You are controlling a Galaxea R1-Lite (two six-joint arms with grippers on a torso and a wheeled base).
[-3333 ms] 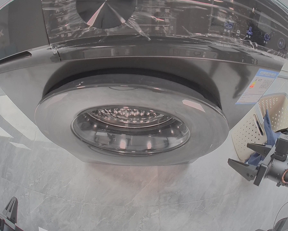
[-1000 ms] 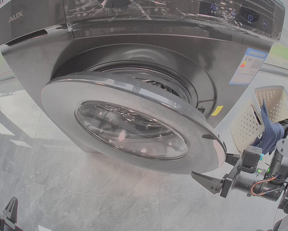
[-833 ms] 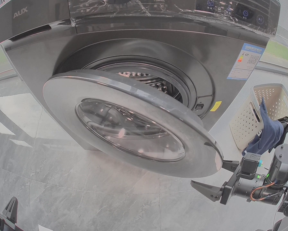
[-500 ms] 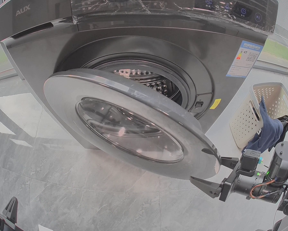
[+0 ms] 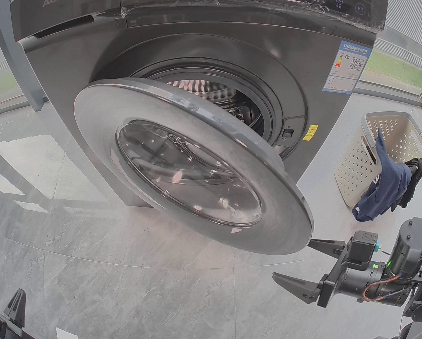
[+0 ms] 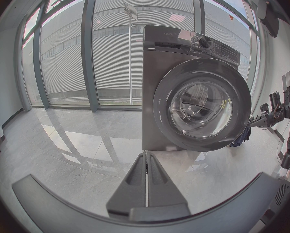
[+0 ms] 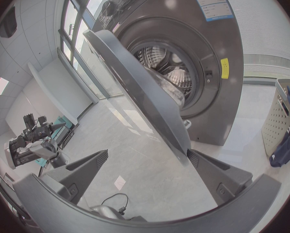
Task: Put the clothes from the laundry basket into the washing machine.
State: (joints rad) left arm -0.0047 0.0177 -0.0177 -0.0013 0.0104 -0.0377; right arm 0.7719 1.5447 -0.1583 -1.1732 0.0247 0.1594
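The grey washing machine (image 5: pixel 69 67) stands ahead with its round door (image 5: pixel 192 165) swung partly open, and the steel drum (image 5: pixel 211 95) shows behind it. My right gripper (image 5: pixel 309 267) is open just below the door's free edge, which lies between its fingers (image 7: pixel 216 172) in the right wrist view. To the right of the machine, the cream laundry basket (image 5: pixel 357 165) stands on the floor. A blue garment (image 5: pixel 385 184) hangs over its rim and a black one (image 5: pixel 418 170) lies beside it. My left gripper (image 6: pixel 146 156) is shut, low at the left and far from the machine.
Grey tiled floor (image 5: pixel 126 283) spreads in front of the machine. Glass window walls (image 6: pixel 112 55) stand behind and beside it. My left arm, a cable (image 7: pixel 115 199) and a white slip (image 7: pixel 119 182) lie off to the left side.
The door has swung from closed to well open. My right gripper has moved down and toward me along with the door's edge. The head camera has pulled back from the machine.
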